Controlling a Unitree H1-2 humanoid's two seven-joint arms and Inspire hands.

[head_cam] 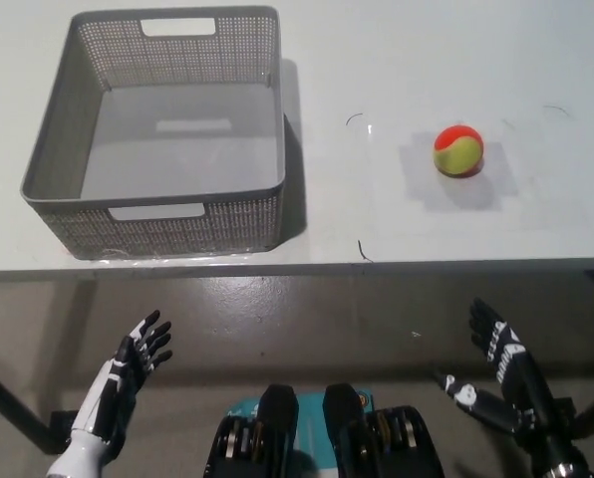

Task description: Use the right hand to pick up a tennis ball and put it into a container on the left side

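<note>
One tennis ball (458, 150), red and yellow-green, lies on the right part of the white counter (397, 229), well apart from the one empty grey mesh basket (177, 224) at left. Both hands hang below the counter edge, fingers spread: white left hand (143, 344), black right hand (496, 344).

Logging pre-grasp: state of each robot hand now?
Left robot hand: open, holding nothing, below the table edge.
Right robot hand: open, holding nothing, below the table edge.

White table (397, 234): basket (167, 224), ball (458, 150)
</note>
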